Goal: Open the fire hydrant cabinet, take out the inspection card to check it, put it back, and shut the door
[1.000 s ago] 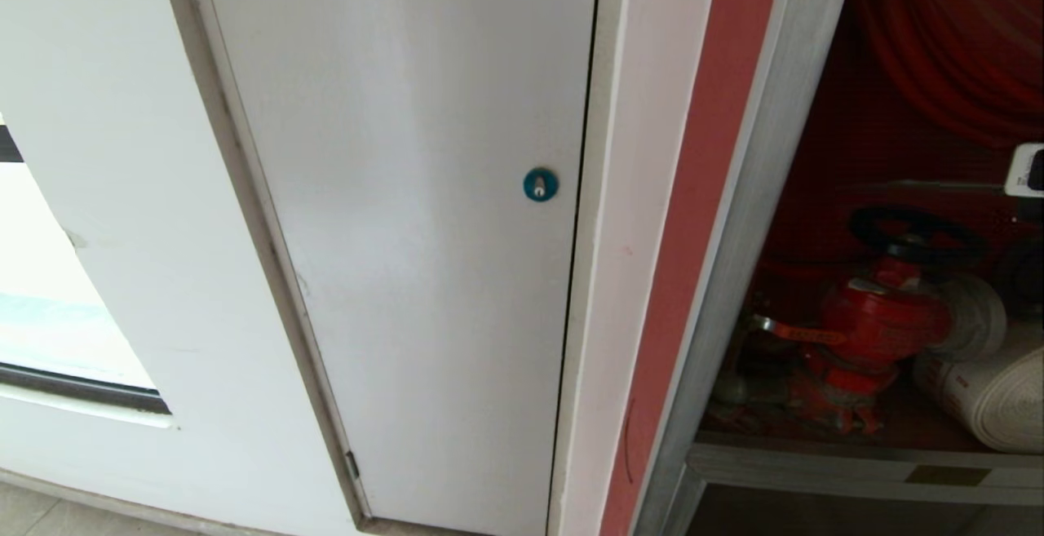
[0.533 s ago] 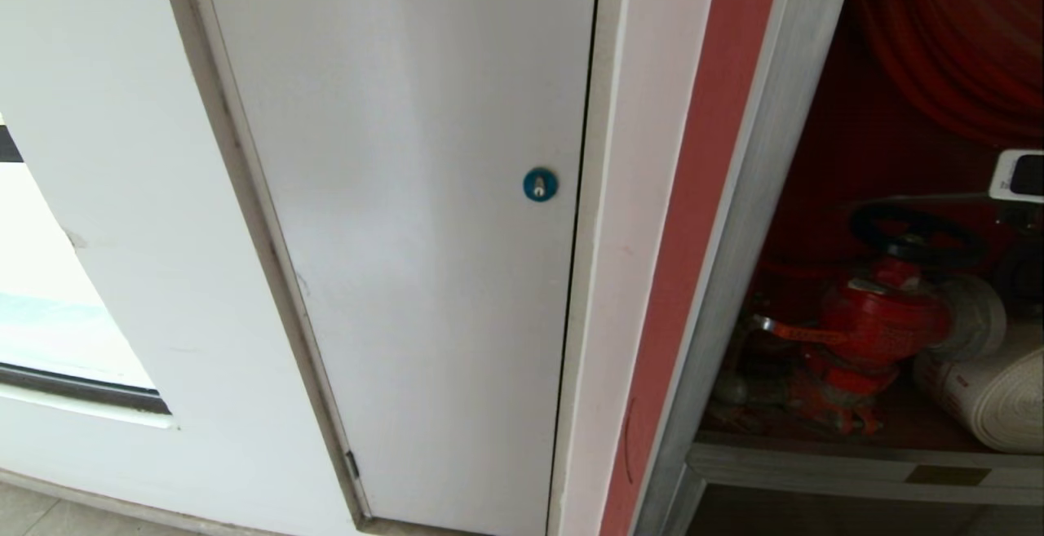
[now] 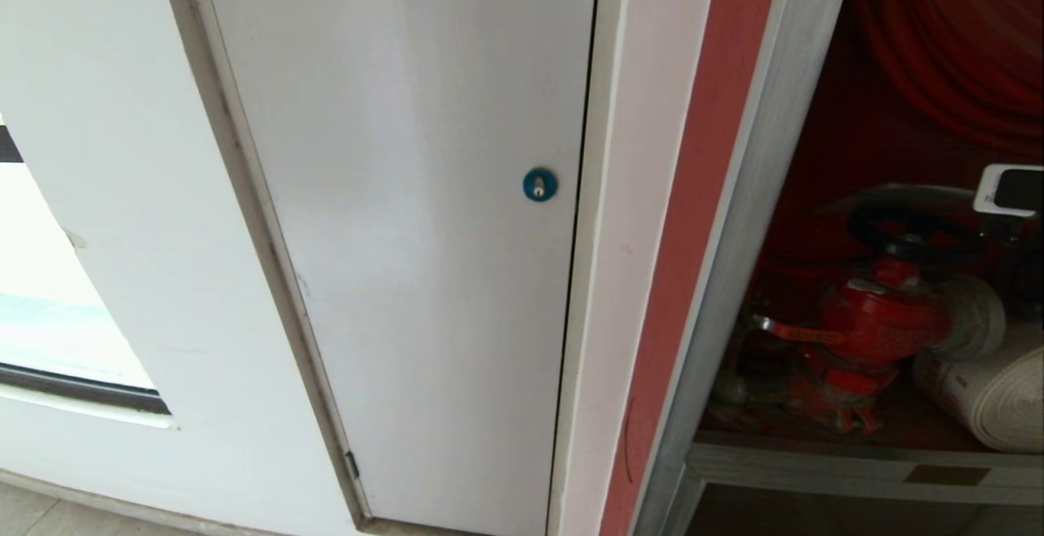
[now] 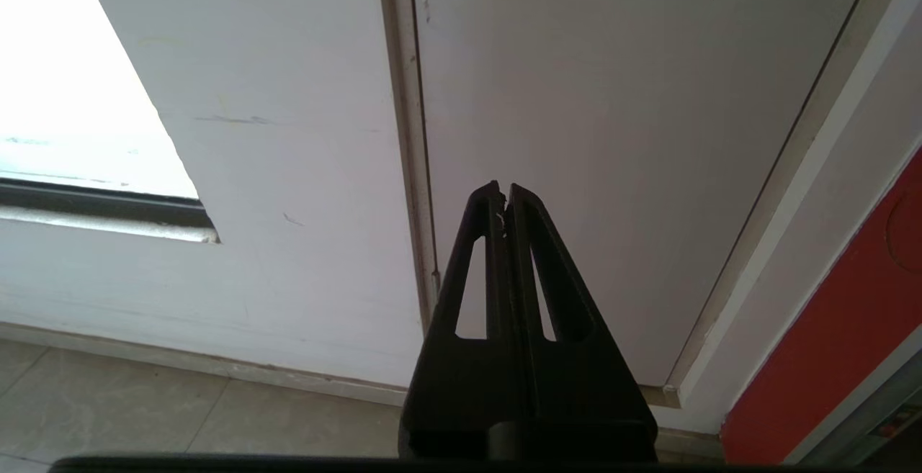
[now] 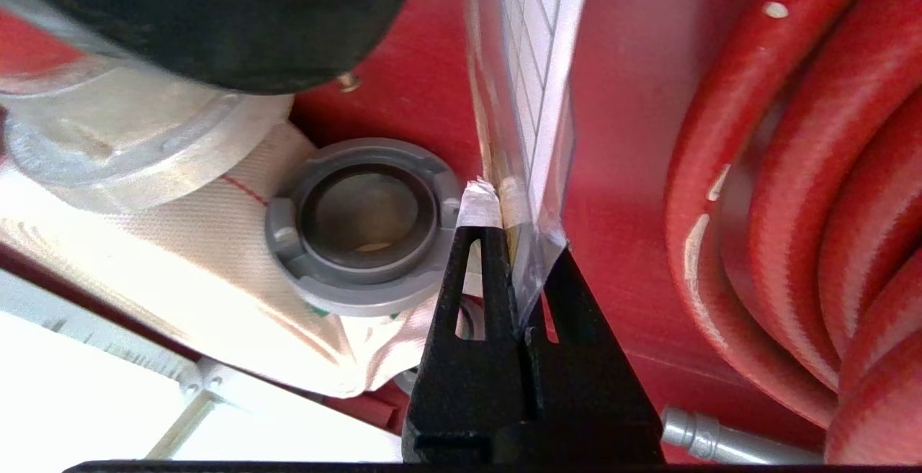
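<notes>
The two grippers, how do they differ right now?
The right gripper is shut on the inspection card; the left gripper is shut on nothing. The right one is inside the fire hydrant cabinet beside the red hose coil; the left one faces the plain white panel. Both are black and closed.

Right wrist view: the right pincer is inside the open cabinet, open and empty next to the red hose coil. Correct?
Not quite. The right pincer is inside the fire hydrant cabinet beside the red hose coil, but the right wrist view shows it shut on the inspection card, not open and empty.
</notes>
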Robot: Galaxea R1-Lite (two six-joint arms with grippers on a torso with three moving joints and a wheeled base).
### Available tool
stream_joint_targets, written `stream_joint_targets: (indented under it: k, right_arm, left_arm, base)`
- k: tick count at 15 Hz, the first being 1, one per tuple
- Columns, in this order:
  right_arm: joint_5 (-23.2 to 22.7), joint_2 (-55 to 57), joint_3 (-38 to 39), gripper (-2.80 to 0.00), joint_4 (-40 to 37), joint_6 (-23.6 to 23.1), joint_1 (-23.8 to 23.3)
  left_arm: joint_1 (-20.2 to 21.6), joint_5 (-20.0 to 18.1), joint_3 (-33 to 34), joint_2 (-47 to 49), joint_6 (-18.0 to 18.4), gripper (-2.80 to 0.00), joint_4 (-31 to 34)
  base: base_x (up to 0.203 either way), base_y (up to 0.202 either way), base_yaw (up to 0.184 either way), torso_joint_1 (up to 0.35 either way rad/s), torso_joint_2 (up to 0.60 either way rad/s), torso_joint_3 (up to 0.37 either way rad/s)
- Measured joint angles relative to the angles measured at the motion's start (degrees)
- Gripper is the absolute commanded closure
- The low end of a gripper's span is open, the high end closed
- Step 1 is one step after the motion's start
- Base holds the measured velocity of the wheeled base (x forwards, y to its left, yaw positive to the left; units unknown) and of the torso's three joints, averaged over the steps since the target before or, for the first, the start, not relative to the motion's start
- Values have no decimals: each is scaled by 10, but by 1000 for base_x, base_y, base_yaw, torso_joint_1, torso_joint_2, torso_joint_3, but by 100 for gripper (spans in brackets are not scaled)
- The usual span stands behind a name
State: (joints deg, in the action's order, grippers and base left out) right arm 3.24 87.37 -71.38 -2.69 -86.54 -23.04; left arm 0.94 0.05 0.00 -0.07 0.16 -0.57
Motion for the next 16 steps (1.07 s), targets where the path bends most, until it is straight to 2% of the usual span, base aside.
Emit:
stream_joint_targets:
  k: [1,2,11,16]
  right_arm:
    - [0,-3,5,0,0,0,0]
    - [0,-6,7,-280,-1,-1,0]
    - [1,-40,19,-280,-15,-10,-1]
    - [1,-74,51,-280,-41,-34,-1]
  left_arm:
    - [0,0,0,0,0,0,0]
    - [0,0,0,0,0,0,0]
    - [0,0,0,0,0,0,0]
    - [0,0,0,0,0,0,0]
  base:
    - [0,0,0,0,0,0]
    - [0,0,0,0,0,0]
    - [0,0,0,0,0,0]
    - [0,0,0,0,0,0]
